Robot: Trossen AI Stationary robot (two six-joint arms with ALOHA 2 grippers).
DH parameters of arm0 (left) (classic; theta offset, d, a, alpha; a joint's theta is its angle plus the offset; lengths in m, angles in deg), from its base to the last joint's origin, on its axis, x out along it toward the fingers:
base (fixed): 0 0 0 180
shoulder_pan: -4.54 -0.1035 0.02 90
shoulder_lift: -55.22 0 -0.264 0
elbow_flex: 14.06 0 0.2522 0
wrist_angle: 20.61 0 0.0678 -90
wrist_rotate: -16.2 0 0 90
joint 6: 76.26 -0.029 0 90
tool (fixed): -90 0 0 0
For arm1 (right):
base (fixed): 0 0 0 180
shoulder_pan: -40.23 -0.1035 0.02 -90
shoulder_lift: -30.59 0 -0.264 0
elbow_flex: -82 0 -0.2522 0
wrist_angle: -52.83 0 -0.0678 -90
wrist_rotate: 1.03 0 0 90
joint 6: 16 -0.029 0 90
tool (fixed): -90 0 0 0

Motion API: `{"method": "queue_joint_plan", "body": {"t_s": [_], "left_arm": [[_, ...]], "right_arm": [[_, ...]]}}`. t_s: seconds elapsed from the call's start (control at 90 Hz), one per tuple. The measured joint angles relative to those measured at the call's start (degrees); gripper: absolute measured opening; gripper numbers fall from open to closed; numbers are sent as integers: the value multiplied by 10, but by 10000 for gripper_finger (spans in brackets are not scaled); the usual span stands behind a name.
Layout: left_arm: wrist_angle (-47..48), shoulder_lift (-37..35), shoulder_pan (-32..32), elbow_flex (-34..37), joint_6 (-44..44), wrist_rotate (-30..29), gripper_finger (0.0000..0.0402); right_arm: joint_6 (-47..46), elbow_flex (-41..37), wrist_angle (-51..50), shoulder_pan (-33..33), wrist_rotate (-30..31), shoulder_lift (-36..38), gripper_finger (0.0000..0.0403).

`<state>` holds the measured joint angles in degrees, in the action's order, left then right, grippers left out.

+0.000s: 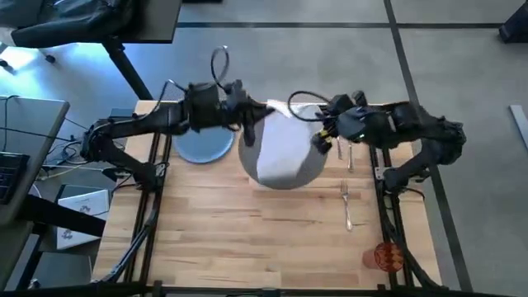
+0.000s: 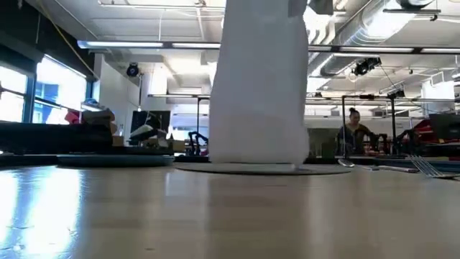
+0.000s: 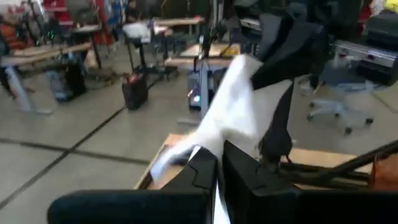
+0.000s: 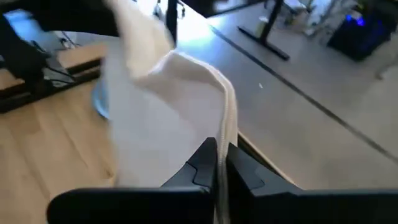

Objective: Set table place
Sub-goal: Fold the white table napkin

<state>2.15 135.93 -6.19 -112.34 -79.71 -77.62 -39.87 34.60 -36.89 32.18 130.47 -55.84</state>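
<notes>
A white napkin (image 1: 279, 147) hangs spread between my two grippers over the round dark grey mat (image 1: 313, 169) at the table's far middle. In the low view the napkin (image 2: 259, 86) is a broad sheet whose lower edge reaches down to the mat (image 2: 215, 170). My left gripper (image 1: 250, 125) is shut on the napkin's left upper end. The right gripper (image 1: 320, 140) is shut on its right upper end. The blue plate (image 1: 205, 148) lies left of the mat. A fork (image 1: 346, 203) lies to the mat's right, and the orange cup (image 1: 388, 257) stands at the near right corner. My left gripper (image 3: 216, 163) pinches the napkin's upper edge (image 3: 211, 144) between its two fingers, coming level from the table's left. The cloth runs from there across to the other gripper and hangs below. My right gripper (image 4: 219, 158) pinches a folded upper edge (image 4: 225, 127) of the napkin between its two fingers, coming from the table's right. One layer or several, I cannot tell. The napkin hangs below, its lower edge (image 2: 287, 164) down at the mat.
Another piece of cutlery (image 1: 351, 153) lies just right of the mat, under the right arm. The near half of the wooden table (image 1: 247, 239) is bare boards. Black frame rails (image 1: 153, 223) run along both sides. A person (image 2: 353, 133) sits far back in the room.
</notes>
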Motion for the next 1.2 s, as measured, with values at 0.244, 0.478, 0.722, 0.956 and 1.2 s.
{"method": "queue_joint_plan", "body": {"t_s": [0.244, 0.478, 0.722, 0.956, 1.2], "left_arm": [[98, 3, 55, 19, 59, 15, 0], [132, 11, 202, 143, 196, -10, 0], [27, 18, 370, 263, 360, -97, 0], [-78, 80, 476, 306, 487, -164, 0], [-187, 134, 514, 305, 529, -189, 0]], "right_arm": [[-141, -51, -90, -62, -112, -1, 0], [-303, -268, 66, -196, -187, -4, 0], [-487, -438, 350, -315, -228, -14, 0], [-541, -445, 435, -368, -274, -100, 0], [-499, -359, 402, -352, -338, -182, 0]]}}
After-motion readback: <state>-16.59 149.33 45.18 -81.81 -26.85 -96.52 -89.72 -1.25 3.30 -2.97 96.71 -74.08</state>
